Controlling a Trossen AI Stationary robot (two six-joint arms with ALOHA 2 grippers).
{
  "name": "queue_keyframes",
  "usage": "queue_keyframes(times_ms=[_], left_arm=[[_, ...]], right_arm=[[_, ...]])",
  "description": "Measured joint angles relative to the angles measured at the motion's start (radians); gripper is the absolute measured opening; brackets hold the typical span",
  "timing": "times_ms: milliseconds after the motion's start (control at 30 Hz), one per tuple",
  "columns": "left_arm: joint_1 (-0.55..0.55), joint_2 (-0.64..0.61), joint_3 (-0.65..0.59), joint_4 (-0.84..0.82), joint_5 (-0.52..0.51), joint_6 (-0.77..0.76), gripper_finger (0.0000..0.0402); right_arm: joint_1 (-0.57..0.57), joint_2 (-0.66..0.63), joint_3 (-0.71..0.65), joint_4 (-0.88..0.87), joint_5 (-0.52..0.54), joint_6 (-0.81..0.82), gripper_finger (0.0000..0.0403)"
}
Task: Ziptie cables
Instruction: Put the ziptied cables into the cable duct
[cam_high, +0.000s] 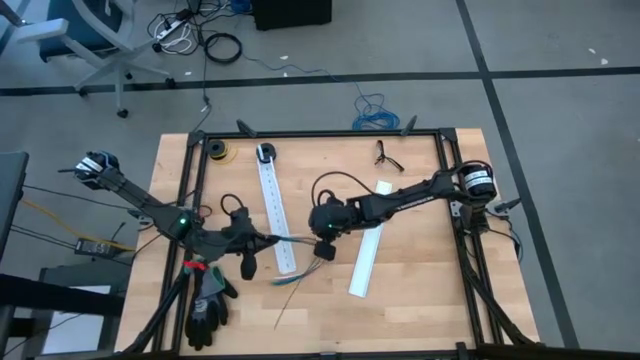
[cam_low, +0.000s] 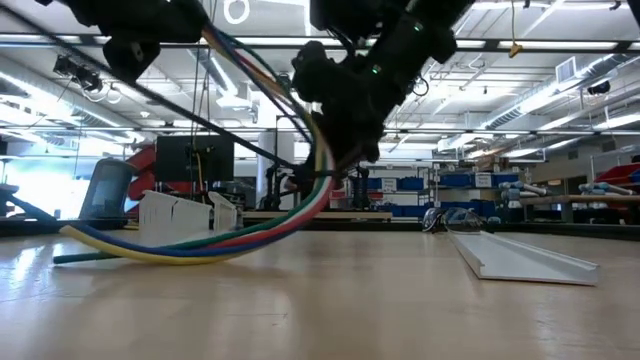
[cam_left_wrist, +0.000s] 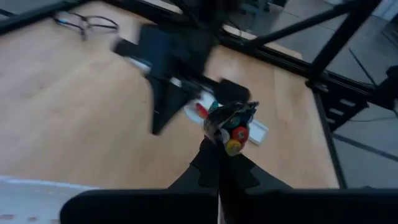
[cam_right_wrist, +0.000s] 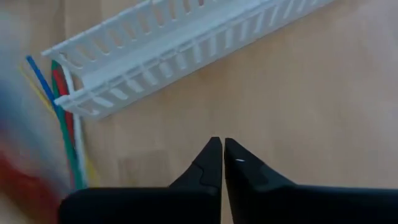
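gripping one end of the cables (cam_high: 300, 262), the left end effector (cam_high: 268, 240) holds the bundle lifted at mid-tabletop (cam_high: 420, 300) while its tail trails on the wood. the right end effector (cam_right_wrist: 217, 149) hovers beside, closed on nothing. a black ziptie shows around the cables, its long tail sticking out.

We see the cables (cam_high: 296, 276) trailing across the table (cam_high: 420, 300) between two strips, a perforated one (cam_high: 275, 207) on their left and a plain one (cam_high: 368, 240) on their right, with gloves (cam_high: 207, 300) lying at the left edge
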Motion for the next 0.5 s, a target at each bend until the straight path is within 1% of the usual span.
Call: queue_keyframes(times_ms=[133,200,500], left_arm=[[0.0,-0.05,0.0,-0.073,-0.056,-0.013,0.0001],[0.0,-0.067,0.0,-0.076,-0.078,-0.016,0.0001],[0.0,-0.082,0.0,-0.068,-0.142,-0.038,0.0]], right_arm=[[0.032,0.0,-0.065,0.156,0.001,0.043,0.0001],[0.045,0.0,-0.085,0.24,0.001,0.055,0.0001],[0.075,0.015,-0.089,0.378,0.023,0.054,0.0]])
